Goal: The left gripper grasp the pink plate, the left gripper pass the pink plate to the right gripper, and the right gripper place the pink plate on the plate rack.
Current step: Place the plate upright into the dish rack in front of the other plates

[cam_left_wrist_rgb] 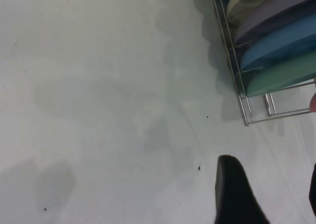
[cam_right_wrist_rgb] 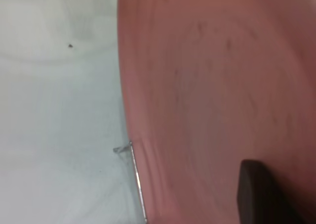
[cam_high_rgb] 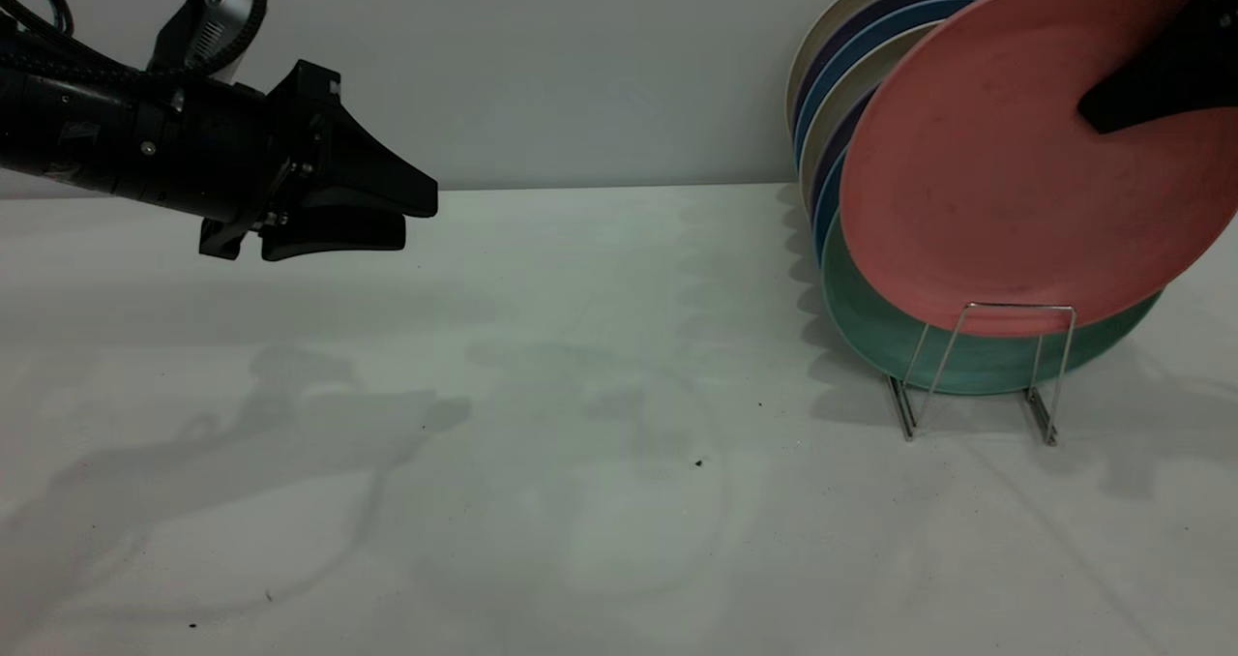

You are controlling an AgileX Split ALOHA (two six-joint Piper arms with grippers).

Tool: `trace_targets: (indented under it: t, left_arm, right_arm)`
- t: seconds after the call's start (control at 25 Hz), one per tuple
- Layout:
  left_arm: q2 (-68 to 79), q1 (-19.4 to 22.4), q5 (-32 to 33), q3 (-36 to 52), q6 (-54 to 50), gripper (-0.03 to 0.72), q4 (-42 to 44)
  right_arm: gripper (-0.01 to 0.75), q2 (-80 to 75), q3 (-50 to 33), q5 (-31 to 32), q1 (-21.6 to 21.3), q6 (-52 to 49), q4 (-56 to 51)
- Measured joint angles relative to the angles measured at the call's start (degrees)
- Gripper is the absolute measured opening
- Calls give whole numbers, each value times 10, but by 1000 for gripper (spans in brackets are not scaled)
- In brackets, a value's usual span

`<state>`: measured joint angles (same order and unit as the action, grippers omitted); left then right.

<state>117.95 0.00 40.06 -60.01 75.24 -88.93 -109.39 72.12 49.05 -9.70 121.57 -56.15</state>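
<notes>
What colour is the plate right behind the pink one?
Mint green, best seen in the exterior view.

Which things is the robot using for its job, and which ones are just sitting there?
Job:
round salmon-pink plastic plate
silver wire plate rack
right gripper, holding the plate
left gripper, away over the table

Just there:
mint-green plate
blue, purple and cream plates
white table

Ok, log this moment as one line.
right gripper: holding round salmon-pink plate at silver wire rack front | left gripper: empty, far left
</notes>
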Motion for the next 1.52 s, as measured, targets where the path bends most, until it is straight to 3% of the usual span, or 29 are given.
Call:
trace_targets:
  t: [0.36, 0.84, 1.2, 1.52]
  left_arm:
    - [0, 0, -8, 0, -14, 404, 0]
    - [0, 0, -15, 0, -20, 404, 0]
    - [0, 0, -19, 0, -24, 404, 0]
    - [0, 0, -19, 0, -26, 404, 0]
  right_arm:
    - [313, 0, 0, 16, 0, 0, 1]
    - [325, -1, 0, 43, 0, -23, 1]
    - [393, -1, 0, 59, 0, -66, 1]
    - [408, -1, 0, 55, 0, -124, 2]
